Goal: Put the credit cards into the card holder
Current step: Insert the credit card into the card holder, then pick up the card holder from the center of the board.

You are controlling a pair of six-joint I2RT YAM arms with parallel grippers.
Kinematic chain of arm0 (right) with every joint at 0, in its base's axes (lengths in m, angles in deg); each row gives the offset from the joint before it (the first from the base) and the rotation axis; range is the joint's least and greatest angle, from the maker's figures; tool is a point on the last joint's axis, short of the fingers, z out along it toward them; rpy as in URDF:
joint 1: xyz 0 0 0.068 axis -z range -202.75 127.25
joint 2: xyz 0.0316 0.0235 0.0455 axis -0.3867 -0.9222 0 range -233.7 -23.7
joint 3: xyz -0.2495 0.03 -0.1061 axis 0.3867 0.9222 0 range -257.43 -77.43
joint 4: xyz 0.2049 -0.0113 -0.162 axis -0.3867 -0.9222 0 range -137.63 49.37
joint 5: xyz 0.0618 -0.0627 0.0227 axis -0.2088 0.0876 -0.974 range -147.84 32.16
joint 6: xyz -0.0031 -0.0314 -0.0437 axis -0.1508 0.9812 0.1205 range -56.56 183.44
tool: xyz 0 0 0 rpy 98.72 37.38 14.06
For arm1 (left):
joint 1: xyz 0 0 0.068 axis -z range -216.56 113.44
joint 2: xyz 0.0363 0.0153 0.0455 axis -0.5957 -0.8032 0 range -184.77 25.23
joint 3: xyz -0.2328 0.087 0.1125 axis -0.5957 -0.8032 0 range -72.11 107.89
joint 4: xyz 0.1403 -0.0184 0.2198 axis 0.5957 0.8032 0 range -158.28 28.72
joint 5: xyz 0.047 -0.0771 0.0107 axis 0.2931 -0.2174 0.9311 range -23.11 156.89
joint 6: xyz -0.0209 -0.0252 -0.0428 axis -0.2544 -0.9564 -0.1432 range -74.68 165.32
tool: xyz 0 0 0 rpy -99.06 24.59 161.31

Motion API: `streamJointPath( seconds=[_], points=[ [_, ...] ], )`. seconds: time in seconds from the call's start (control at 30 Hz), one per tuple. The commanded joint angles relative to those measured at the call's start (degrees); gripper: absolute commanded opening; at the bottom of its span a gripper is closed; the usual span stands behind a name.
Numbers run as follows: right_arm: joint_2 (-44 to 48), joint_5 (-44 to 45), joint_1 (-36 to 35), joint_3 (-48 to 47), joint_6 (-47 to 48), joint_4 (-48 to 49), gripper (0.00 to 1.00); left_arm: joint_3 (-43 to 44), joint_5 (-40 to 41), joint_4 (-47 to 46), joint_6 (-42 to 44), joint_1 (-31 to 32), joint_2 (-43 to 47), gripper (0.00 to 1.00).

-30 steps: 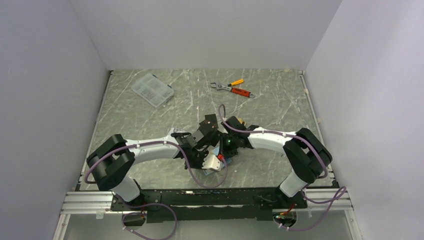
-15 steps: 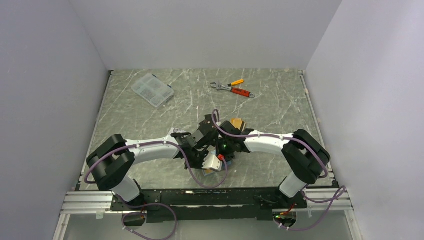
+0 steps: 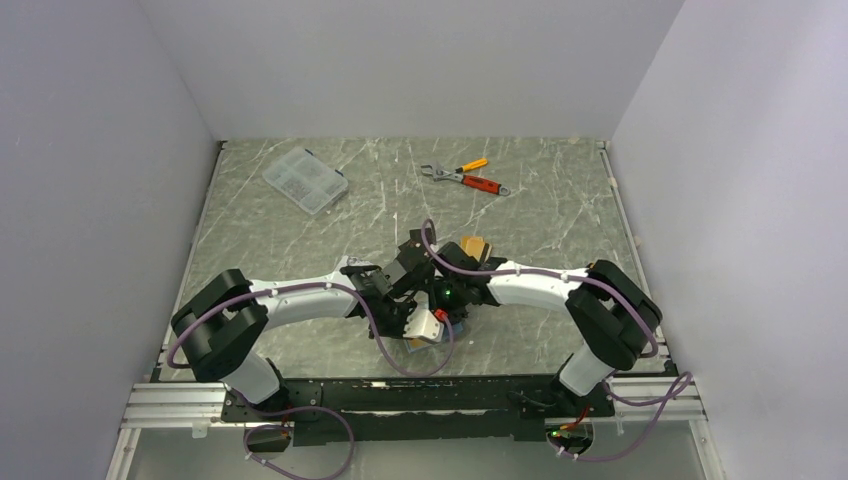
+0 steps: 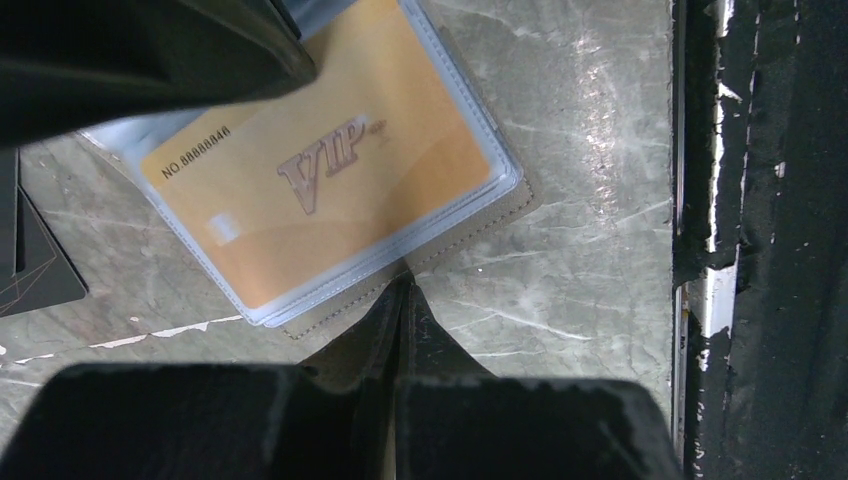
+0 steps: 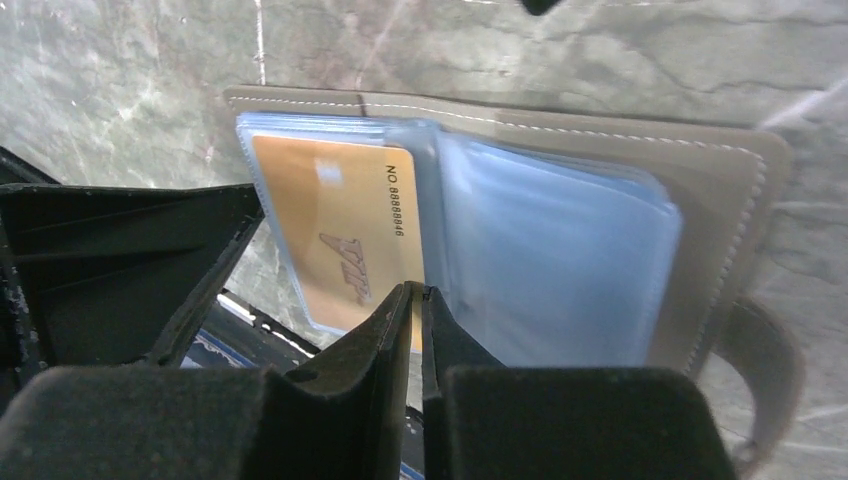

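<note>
One grey-green marbled bench (image 3: 560, 220). Two white-and-black robot arms, left arm (image 3: 300, 295) and right arm (image 3: 540, 280), both bent inward and met near the middle of the bench's front edge. One clear plastic compartment box (image 3: 305, 180) sat at the far left. One orange-handled wrench (image 3: 455, 172) and one orange-handled pliers (image 3: 483, 184) lay side by side at far centre, well apart from the arms.

One taupe-grey leather-like card holder (image 5: 620, 145) lay open and flat on the bench under both wrists, mostly hidden in the top view. In the right wrist view its long axis ran left to right, clear blue-grey sleeves faced up, and the snap tab stuck out at the lower right.

Several cards were seen. One orange-gold plastic card (image 4: 320, 190) printed "VIP" sat inside a clear sleeve, face up; in the left wrist view its long axis ran diagonally from lower left to upper right. Several black cards (image 4: 35, 265) lay on the bench just beside the holder, overlapping.

Left tool (image 4: 400, 300): fingers pressed together, tips at the holder's taupe edge; could not tell whether leather was pinched. Right tool (image 5: 417, 300): only a thin slit between the fingers, tips over the gold card's sleeve edge; could not tell whether it gripped anything.
</note>
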Motion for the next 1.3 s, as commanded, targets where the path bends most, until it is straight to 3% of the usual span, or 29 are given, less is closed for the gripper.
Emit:
streamJointPath(
  seconds=[0.0,0.1,0.33,0.53,0.87,1.1,1.27],
  points=[
    [-1.3,-1.8,-2.1,-3.5,0.3,1.9,0.10,0.9,-0.4,-0.8,1.7,-0.3,0.0,0.04],
    [0.2,-1.0,-1.8,-2.9,0.6,0.7,0.12,1.6,-0.5,-0.4,2.0,-0.8,-0.5,0.04],
    [13.5,1.3,6.8,2.1,1.5,-3.5,0.48,7.3,-5.9,7.4,2.4,-8.5,2.6,0.05],
    [21.6,1.0,12.0,5.8,3.4,-6.8,0.64,8.0,-7.0,9.9,2.5,-9.0,2.6,0.06],
    [27.2,-2.3,20.0,16.0,4.9,-6.0,0.72,6.8,-6.2,8.9,1.8,-9.0,0.2,0.06],
    [26.9,-5.9,20.9,21.1,2.6,0.0,0.73,6.1,-6.4,8.2,1.1,-9.0,0.1,0.06],
    [26.9,-13.0,20.9,24.6,-0.5,9.0,0.73,5.0,-6.6,6.6,1.6,-9.0,-0.5,0.06]
  ],
)
